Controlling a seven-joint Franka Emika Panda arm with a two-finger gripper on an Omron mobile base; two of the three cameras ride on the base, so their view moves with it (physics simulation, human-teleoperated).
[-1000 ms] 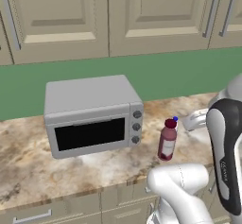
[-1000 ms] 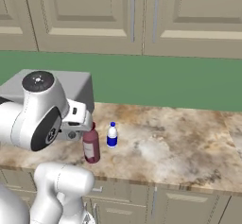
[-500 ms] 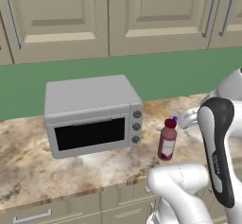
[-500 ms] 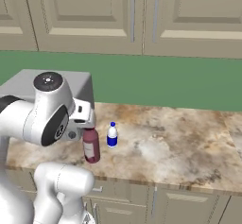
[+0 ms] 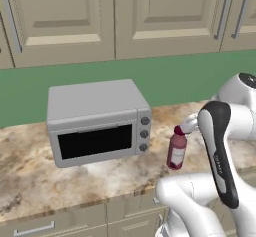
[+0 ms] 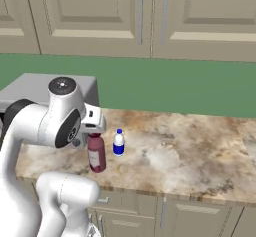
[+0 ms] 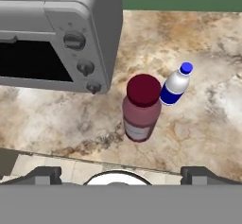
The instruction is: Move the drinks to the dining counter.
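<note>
Fingers [image 7: 121, 173] wide open, holding nothing, above the maroon bottle [image 7: 141, 107], which stands upright on the desk [image 7: 198, 119] w/ the white-blue bottle [image 7: 175, 84] just beside and the toaster oven [image 7: 56, 34] near. Best approach: drop straight, centre on maroon body below cap, avoid nudging neighbour.

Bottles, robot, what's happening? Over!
Gripper open, above the maroon bottle. White-and-blue bottle close beside it. Toaster oven nearby, not blocking.
</note>
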